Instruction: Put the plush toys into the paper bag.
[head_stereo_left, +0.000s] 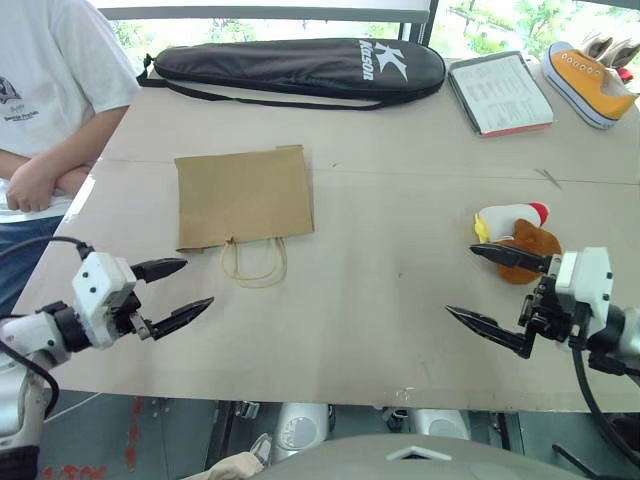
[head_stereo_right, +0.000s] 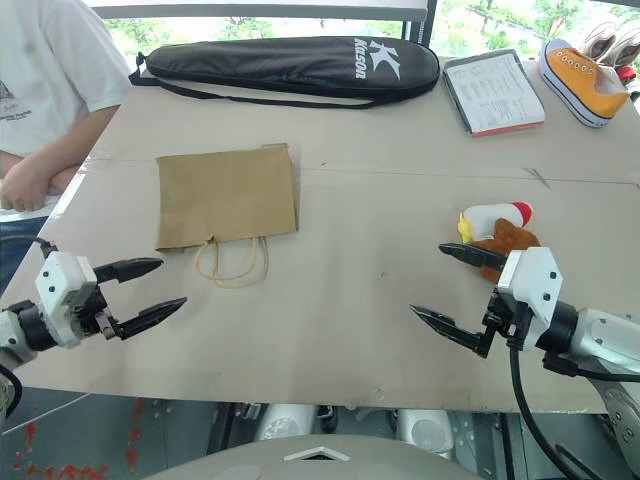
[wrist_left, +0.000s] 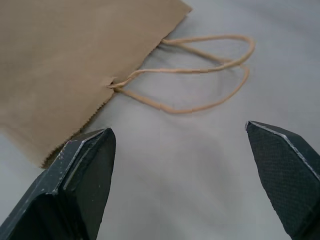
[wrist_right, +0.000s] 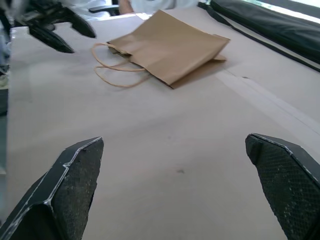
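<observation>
The left gripper (head_stereo_left: 184, 287) is hovering with fingers spread wide and empty, just short of the paper bag (head_stereo_left: 243, 196), which is lying flat on the counter (head_stereo_left: 400, 220), handles toward the robot. The right gripper (head_stereo_left: 490, 285), likewise wide and empty, is sitting nearer the plush toys (head_stereo_left: 516, 232), just beyond its upper finger

The paper bag (head_stereo_left: 243, 196) is plain tan-brown, and its cord handles (head_stereo_left: 255, 262) are a lighter tan. One plush toy (head_stereo_left: 517, 240) is brown, the other white with a red comb and a yellow beak. The counter (head_stereo_left: 400, 210) is pale beige. At twelve o'clock lies a black case (head_stereo_left: 300, 66) with white letters. At two o'clock sits an orange sneaker (head_stereo_left: 588, 78) with a white sole. The left pincer (head_stereo_left: 172, 292) and right pincer (head_stereo_left: 495, 290) have black fingers on white blocks. A person's shirt (head_stereo_left: 60, 70) is white.
</observation>
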